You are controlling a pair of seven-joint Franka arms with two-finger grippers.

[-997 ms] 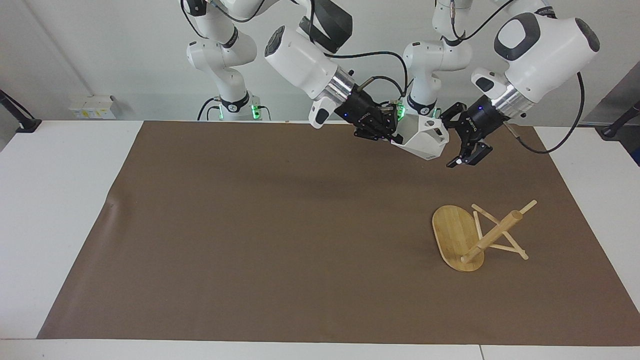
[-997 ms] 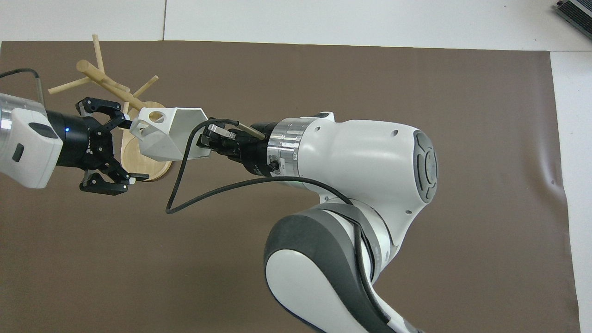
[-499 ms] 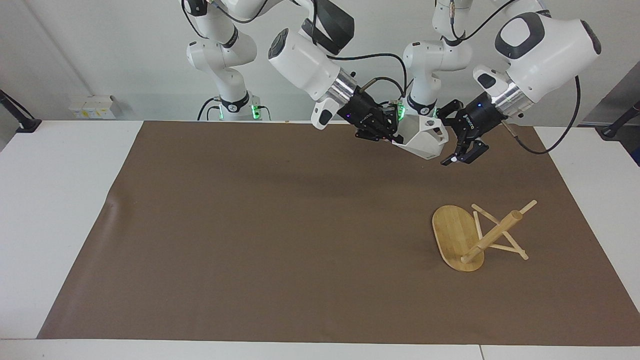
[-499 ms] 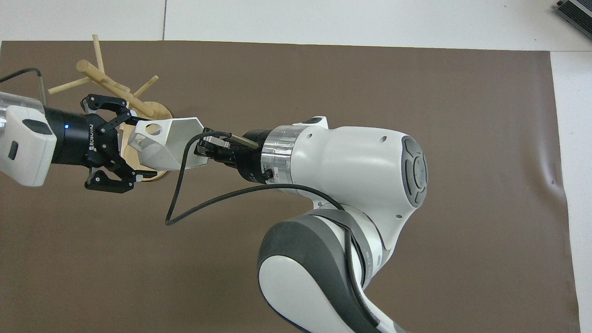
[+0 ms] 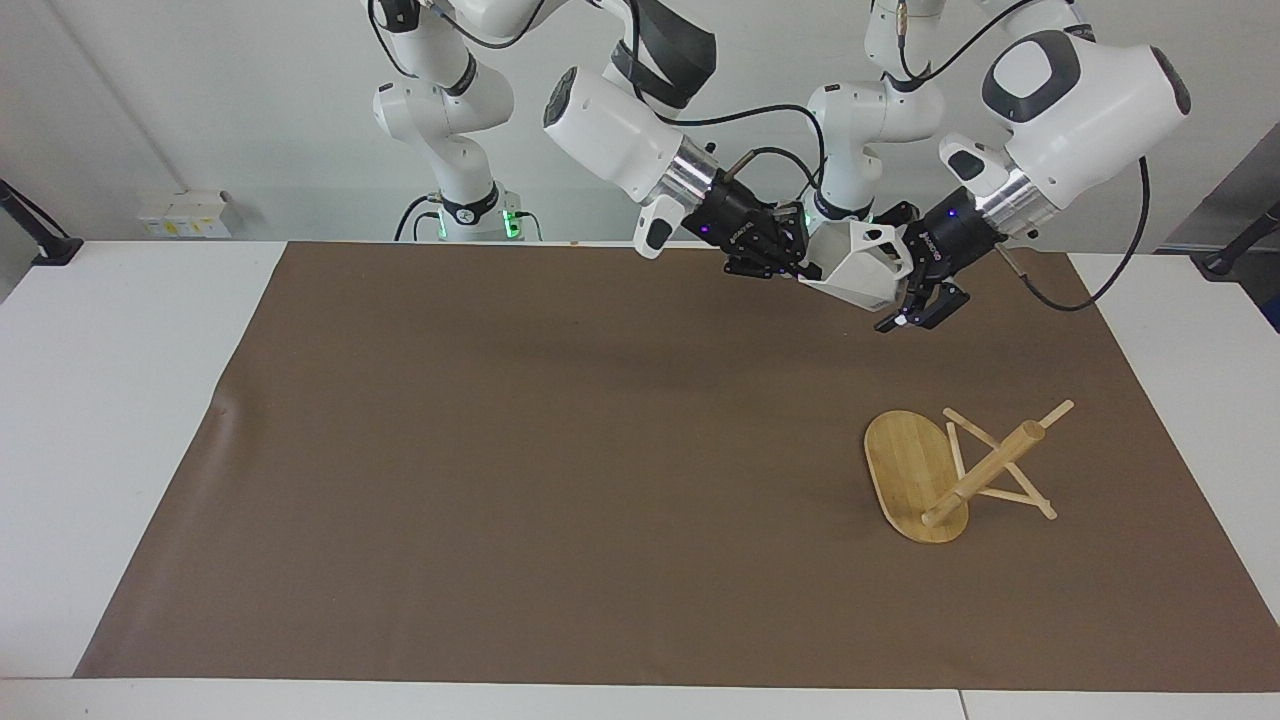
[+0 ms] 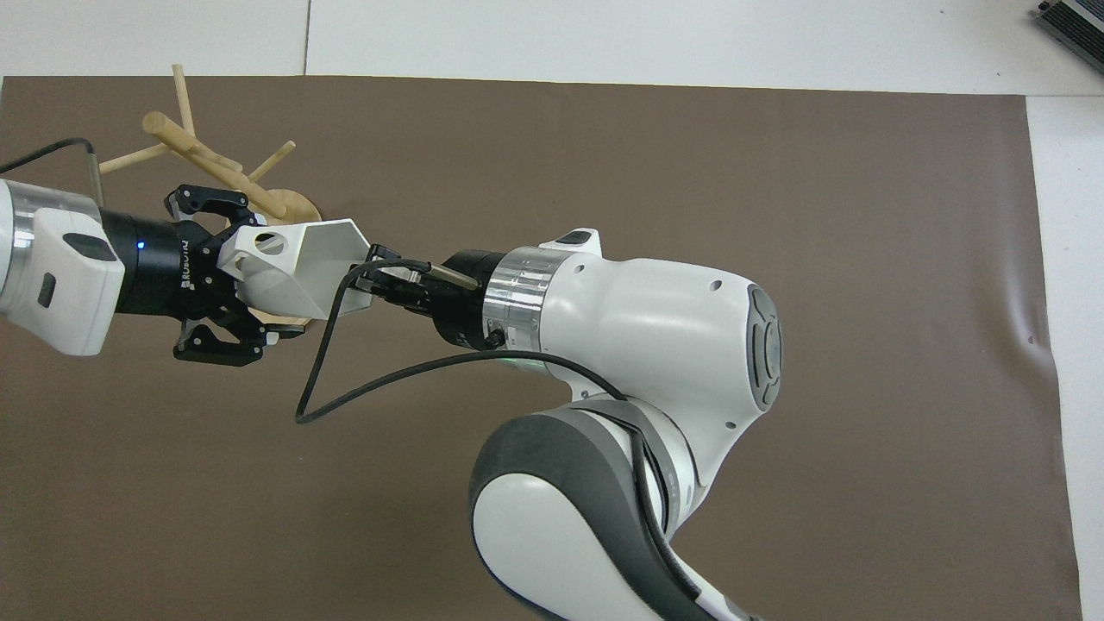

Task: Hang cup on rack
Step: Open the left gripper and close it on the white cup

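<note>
Handover is what we judge comes next: our right gripper (image 5: 790, 268) is clamped on the cup (image 5: 858, 270), holding it in the air with its blocky handle pointing at our left gripper (image 5: 905, 290), whose wide-spread fingers straddle that handle end without gripping it. We see the rack (image 5: 950, 470) standing upright toward the left arm's end of the table, post rising up off the mat.

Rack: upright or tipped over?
Upright. The rack stands upright on the brown mat, its oval base flat, post rising and pegs slanting.
</note>
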